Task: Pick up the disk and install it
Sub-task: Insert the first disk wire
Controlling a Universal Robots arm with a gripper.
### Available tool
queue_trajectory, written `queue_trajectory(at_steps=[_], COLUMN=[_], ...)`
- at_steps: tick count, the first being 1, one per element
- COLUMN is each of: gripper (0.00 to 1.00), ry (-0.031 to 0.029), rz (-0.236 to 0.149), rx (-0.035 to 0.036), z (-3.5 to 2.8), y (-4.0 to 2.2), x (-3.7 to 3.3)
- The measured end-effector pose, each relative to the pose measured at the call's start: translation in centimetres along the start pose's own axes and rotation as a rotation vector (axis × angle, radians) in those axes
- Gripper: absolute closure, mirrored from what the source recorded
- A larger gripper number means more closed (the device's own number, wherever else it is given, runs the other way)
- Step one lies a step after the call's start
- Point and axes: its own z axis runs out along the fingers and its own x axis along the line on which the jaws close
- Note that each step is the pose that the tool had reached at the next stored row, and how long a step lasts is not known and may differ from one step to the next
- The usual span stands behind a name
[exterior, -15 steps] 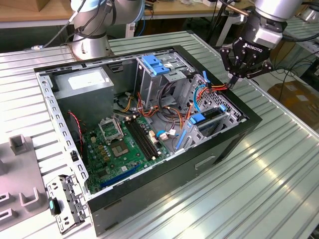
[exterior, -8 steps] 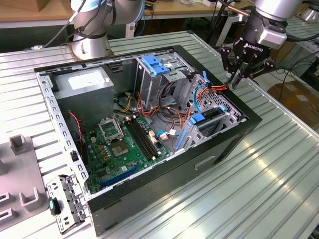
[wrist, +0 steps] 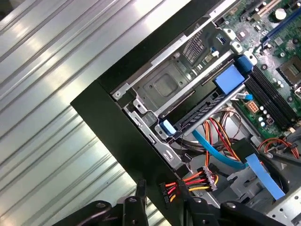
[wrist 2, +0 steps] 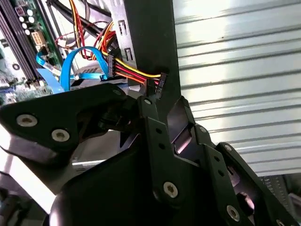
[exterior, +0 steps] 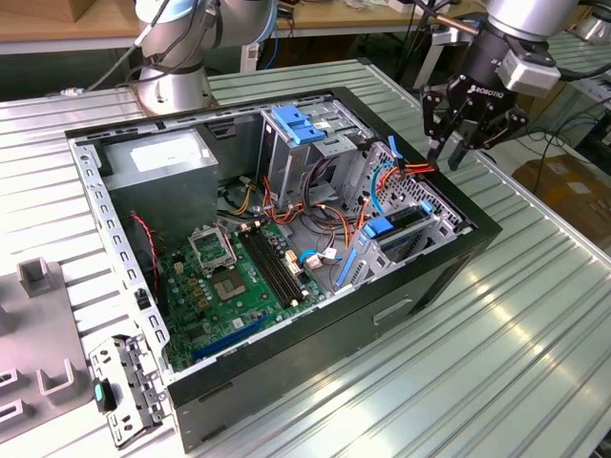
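Exterior view: I log the arm entering at upper right, end effector (exterior: 460, 143) pointing down over the case (exterior: 458, 262) corner, fingers parted and empty. The disk (exterior: 409, 218) appears seated in the corner bay.
Second wrist view: a power connector (wrist 2: 157, 84) shows just past the fingers.
First wrist view: disk (wrist: 164, 87) mid-frame, ribbed surface (wrist: 56, 70) upper left.

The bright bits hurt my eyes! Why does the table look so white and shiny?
First wrist view: light bounces off the ribbed metal table in bright white stripes; second wrist view: the same glare whitens the table beside the dark computer case; exterior view: the table shines more softly, in pale streaks.
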Motion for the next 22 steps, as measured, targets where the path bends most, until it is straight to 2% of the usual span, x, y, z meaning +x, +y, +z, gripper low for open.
queue_trajectory(at_steps=[2,6,7,8,10,12,16,17,18,19,20,22], gripper=[0.62,0.62,0.62,0.62,0.62,0.62,0.63,0.69,0.69,0.76,0.82,0.84], ry=[0.0002,-0.0005,-0.0027,-0.0075,-0.0104,-0.0092,-0.0088,-0.0087,-0.0087,-0.0086,-0.0079,-0.0053], rz=[-0.050,-0.102,-0.110,-0.120,-0.140,-0.158,-0.161,-0.161,-0.161,-0.161,-0.161,-0.161], rx=[0.0028,0.0069,0.0106,0.0178,0.0228,0.0233,0.0235,0.0234,0.0233,0.0234,0.0228,0.0194], z=[0.18,0.50,0.53,0.58,0.70,0.88,0.94,0.94,0.94,0.88,0.49,-0.12], y=[0.00,-0.06,-0.08,-0.09,-0.12,-0.12,-0.12,-0.12,-0.12,-0.12,-0.12,-0.12], x=[0.00,-0.05,-0.06,-0.07,-0.10,-0.10,-0.10,-0.10,-0.10,-0.10,-0.10,-0.11])
